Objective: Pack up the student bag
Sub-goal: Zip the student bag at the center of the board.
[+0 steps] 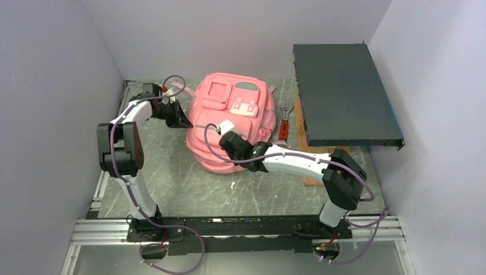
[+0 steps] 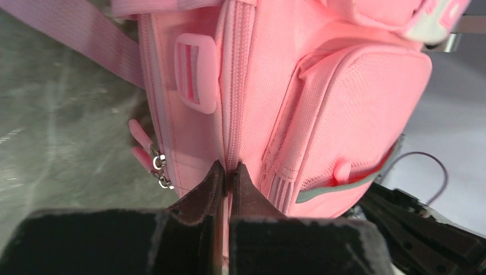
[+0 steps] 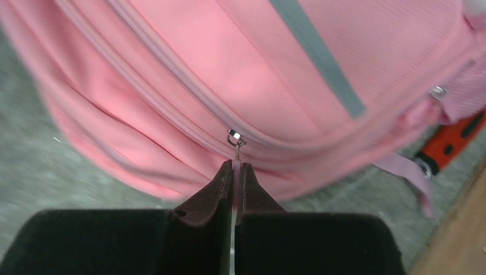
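Observation:
The student bag, a pink backpack with grey trim and a white-pink patch, lies flat in the middle of the table. My left gripper is at the bag's left side. In the left wrist view it is shut, pinching the fabric along a closed zip seam of the bag. My right gripper is over the bag's near front. In the right wrist view it is shut on a pale pink zip pull hanging from a metal slider on a long zip of the bag.
A dark flat rack unit stands raised at the back right. An orange-handled wrench and a wooden board lie between it and the bag. Two more pink pulls hang at the bag's side. Walls close in left and right.

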Tool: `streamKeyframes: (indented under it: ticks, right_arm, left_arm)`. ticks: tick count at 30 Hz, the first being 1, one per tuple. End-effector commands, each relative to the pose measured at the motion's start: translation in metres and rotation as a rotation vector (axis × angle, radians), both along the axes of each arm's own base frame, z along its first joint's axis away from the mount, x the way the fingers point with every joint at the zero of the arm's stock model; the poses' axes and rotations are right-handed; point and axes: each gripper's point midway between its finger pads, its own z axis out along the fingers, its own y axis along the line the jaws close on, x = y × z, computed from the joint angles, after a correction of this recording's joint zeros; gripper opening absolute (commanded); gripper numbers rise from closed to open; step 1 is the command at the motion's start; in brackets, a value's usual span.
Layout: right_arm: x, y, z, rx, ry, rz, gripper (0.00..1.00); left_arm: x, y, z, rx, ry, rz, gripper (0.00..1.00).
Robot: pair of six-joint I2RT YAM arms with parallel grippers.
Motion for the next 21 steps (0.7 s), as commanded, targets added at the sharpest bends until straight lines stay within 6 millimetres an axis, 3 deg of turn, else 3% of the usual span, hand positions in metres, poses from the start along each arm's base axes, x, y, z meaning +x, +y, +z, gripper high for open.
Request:
streamKeyframes:
  ticks: [1,4,7,14,19,20,21]
  right_arm:
    - [-0.021,-0.069,-0.014,-0.273,0.051,0.001,0.0]
    - [-0.017,-0.084,-0.015,-0.271,0.054,-0.044,0.0]
    - [0.0,-0.095,-0.014,-0.251,0.046,-0.111,0.0]
    - [0.062,-0.113,0.009,-0.32,-0.064,-0.287,0.0]
    - [0.074,-0.104,0.025,-0.292,-0.088,-0.261,0.0]
    - [0.072,-0.1,0.03,-0.259,-0.084,-0.243,0.07]
    - [0.069,-0.096,0.035,-0.229,-0.078,-0.221,0.18]
  left_arm:
    - [0.036,0.077,0.018,0.264,-0.179,0.133,0.0]
    - [0.037,0.098,0.019,0.307,-0.176,0.169,0.0]
    - [0.036,0.11,0.018,0.342,-0.173,0.187,0.0]
    - [0.034,0.112,0.019,0.362,-0.178,0.182,0.0]
    - [0.035,0.11,0.026,0.347,-0.196,0.184,0.0]
    - [0.035,0.109,0.028,0.342,-0.2,0.185,0.0]
    - [0.035,0.109,0.031,0.339,-0.201,0.186,0.08]
